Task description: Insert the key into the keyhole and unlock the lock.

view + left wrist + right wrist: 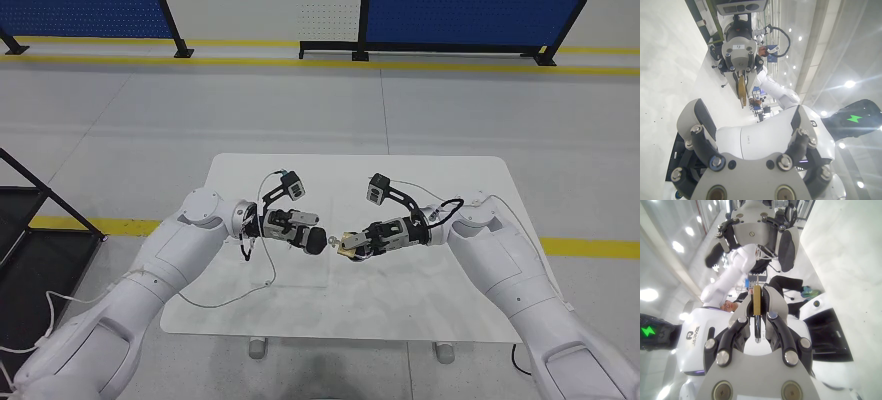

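Observation:
A brass padlock (757, 300) is clamped between the pads of my right gripper (758, 294), which is shut on it. The silver shackle (758, 332) points back toward the wrist. A key (757, 279) sticks out of the lock's far end, toward the other arm. Over the table's middle, the padlock (347, 243) and right gripper (352, 243) face my left gripper (316, 240). The left gripper (751, 117) is open, its fingers (702, 117) spread wide and holding nothing. It is a short way from the key (743, 102) and padlock (741, 88).
Both arms hover above the white table (420, 300), whose surface near them is bare. A black rack (20, 250) stands on the floor off the table's left side. Blue partitions (470, 20) line the far back.

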Tool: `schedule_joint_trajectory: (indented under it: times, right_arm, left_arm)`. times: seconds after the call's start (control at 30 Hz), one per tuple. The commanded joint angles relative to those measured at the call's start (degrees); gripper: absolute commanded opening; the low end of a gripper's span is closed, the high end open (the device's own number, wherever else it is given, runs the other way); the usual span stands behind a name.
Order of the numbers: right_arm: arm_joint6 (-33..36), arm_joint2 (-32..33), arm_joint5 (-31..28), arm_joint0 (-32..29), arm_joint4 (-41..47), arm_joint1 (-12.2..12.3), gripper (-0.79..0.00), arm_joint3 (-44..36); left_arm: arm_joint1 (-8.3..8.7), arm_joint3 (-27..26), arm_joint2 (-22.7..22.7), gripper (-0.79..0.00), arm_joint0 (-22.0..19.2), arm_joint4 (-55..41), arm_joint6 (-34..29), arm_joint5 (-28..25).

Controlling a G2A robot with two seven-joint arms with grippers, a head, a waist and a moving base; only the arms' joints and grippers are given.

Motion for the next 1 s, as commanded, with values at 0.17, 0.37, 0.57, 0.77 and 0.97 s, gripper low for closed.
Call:
schedule_joint_trajectory:
  times: [0.17,0.37,0.57,0.77,0.97]
  right_arm:
    - [0.0,0.0,0.0,0.0,0.0,0.0,-0.785,0.0]
    - [0.0,0.0,0.0,0.0,0.0,0.0,-0.785,0.0]
    - [0.0,0.0,0.0,0.0,0.0,0.0,-0.785,0.0]
    - [0.0,0.0,0.0,0.0,0.0,0.0,-0.785,0.0]
    - [0.0,0.0,0.0,0.0,0.0,0.0,-0.785,0.0]
  left_arm:
    - [-0.28,-0.6,-0.5,0.0,1.5,0.7,-0.2,0.6]
    - [-0.49,-0.4,-1.3,-0.268,1.3,3.0,-0.3,0.2]
    - [-0.62,-0.7,-2.1,-0.465,1.0,4.7,-0.6,0.9]
    - [-0.85,-1.1,-2.6,-0.499,1.0,5.6,-0.6,1.3]
    - [-1.1,-1.6,-3.0,-0.597,0.9,7.0,-0.5,1.5]
